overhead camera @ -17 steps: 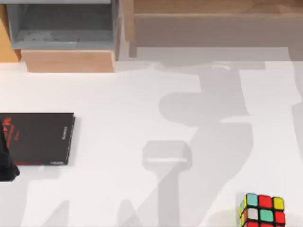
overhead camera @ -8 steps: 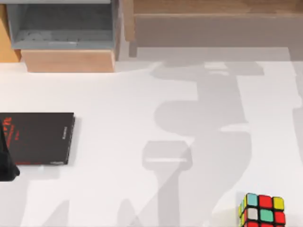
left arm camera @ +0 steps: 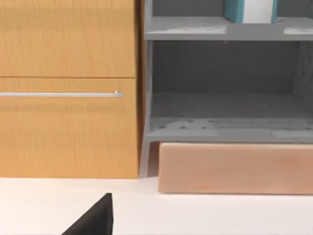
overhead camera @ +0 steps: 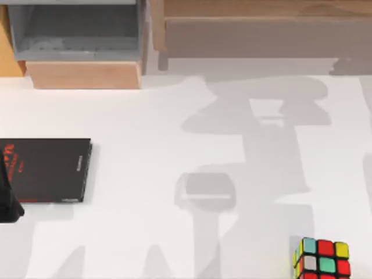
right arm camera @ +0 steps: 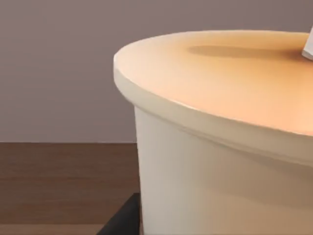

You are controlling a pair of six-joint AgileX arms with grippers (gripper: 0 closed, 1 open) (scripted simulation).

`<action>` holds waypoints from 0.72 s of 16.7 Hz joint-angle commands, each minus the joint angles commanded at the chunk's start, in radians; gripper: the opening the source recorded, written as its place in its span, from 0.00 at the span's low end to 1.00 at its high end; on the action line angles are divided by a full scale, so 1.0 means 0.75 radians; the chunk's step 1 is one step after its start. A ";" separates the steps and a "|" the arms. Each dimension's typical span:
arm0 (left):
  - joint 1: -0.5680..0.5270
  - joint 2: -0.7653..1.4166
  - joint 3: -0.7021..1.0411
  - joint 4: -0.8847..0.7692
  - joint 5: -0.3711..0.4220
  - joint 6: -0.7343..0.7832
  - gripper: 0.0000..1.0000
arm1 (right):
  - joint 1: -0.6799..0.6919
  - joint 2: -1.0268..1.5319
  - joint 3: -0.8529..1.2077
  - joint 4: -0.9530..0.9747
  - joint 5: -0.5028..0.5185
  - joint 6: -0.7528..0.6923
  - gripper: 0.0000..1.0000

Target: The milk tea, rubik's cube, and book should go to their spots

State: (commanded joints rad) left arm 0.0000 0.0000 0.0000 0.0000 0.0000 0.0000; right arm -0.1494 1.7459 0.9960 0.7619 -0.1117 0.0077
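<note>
Item one, the milk tea cup [right arm camera: 215,147]: my right wrist view has it very close, a cream, smooth-walled cup with a flat tan lid and a pale straw stub at the lid's edge; a dark sliver below it may be a finger of my right gripper, but whether the claw is clamped on the cup I cannot tell. I judge it light, top-heavy if full, slick and easily crushed, so a mid-wall hold below the lid rim and an upright carry suit it. Item two, the rubik's cube [overhead camera: 321,259]: at the table's near right edge in the top view, well apart from everything else. I judge it rigid, light and flat-faced; two opposite faces offer a sure pinch. Item three, the book [left arm camera: 250,10]: black cover, red lettering, lying flat at the table's left, not yet placed. Also present: a teal and white object on the upper level of the grey shelf in the left wrist view, and my left arm parked beside the book, its claw state not discernible.
</note>
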 joint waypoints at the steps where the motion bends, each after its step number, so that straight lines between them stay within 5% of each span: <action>1: 0.000 0.000 0.000 0.000 0.000 0.000 1.00 | 0.000 0.000 0.000 0.000 0.000 0.000 0.00; 6: 0.000 0.000 0.000 0.000 0.000 0.000 1.00 | -0.038 -0.001 0.009 0.046 -0.008 0.022 0.00; 12: 0.000 0.000 0.000 0.000 0.000 0.000 1.00 | -0.330 0.093 -0.060 0.344 -0.157 0.081 0.00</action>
State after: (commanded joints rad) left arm 0.0000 0.0000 0.0000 0.0000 0.0000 0.0000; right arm -0.3970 1.8158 0.9511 1.0198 -0.2293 0.0684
